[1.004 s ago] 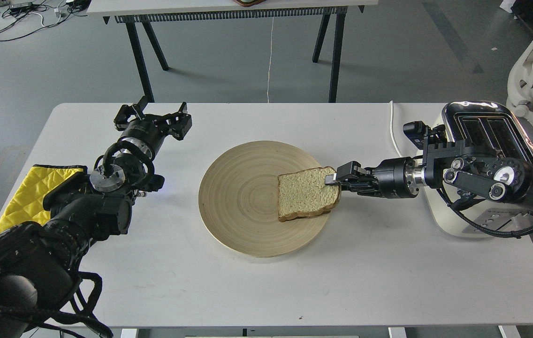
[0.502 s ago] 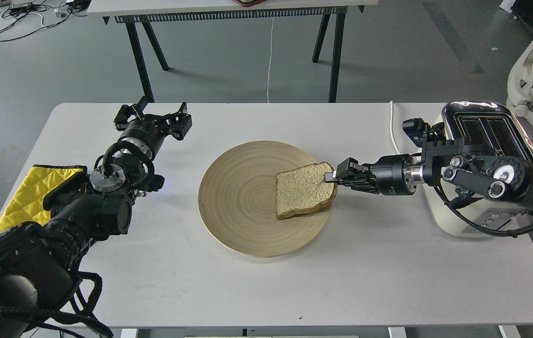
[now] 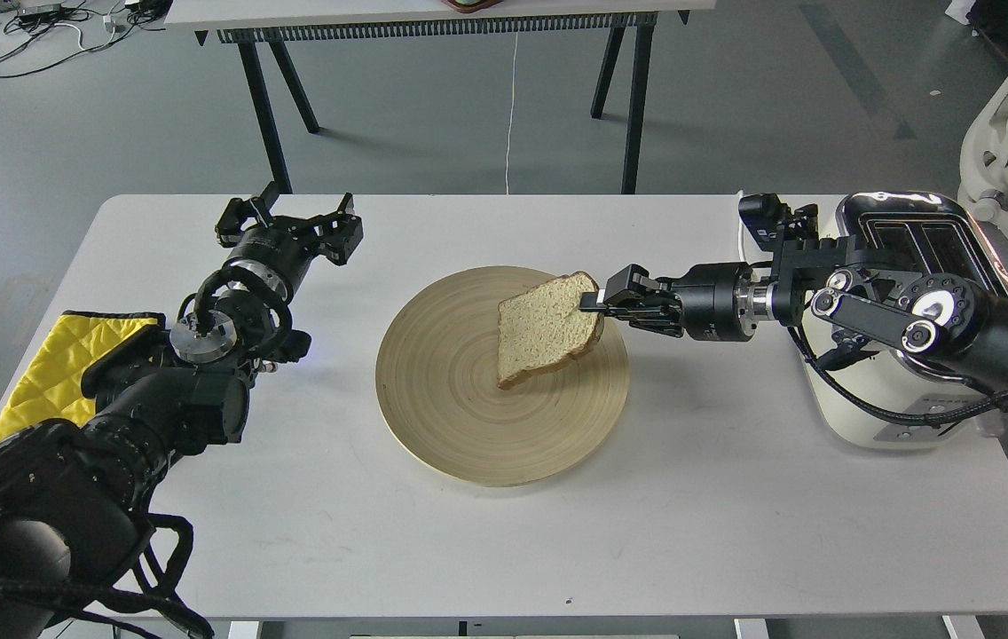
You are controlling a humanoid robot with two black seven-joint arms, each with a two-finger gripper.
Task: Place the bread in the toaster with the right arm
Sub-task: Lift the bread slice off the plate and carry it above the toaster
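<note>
Grey workshop floor behind; white table (image 3: 504, 550) carries everything, with the round wooden plate (image 3: 451, 426) at its middle as reference.

Right arm (image 3: 903, 319) reaches in from the toaster side, right gripper (image 3: 594, 300) over the plate's far-right rim. Jaws pinched narrow on the crust edge of the bread (image 3: 547, 327).

Change over the last second: the slice lay flat on the plate's right half; it now hangs tilted, gripped edge raised, low corner just above or barely touching the wood, cannot tell which. Gripper has moved up and slightly toward the plate's centre. Judgement: pick is made, lift under way, transfer not begun.

Toaster (image 3: 912, 257) stands well right of the plate, near the table's right edge, slots partly hidden behind the arm.

Left gripper (image 3: 291, 226) rests well left of the plate, fingers spread, holding nothing. Yellow cloth (image 3: 51, 364) lies further left, at the table's edge.

Risk, as judged: thin edge grip; the slice could sag or tear during the swing to the slots.
</note>
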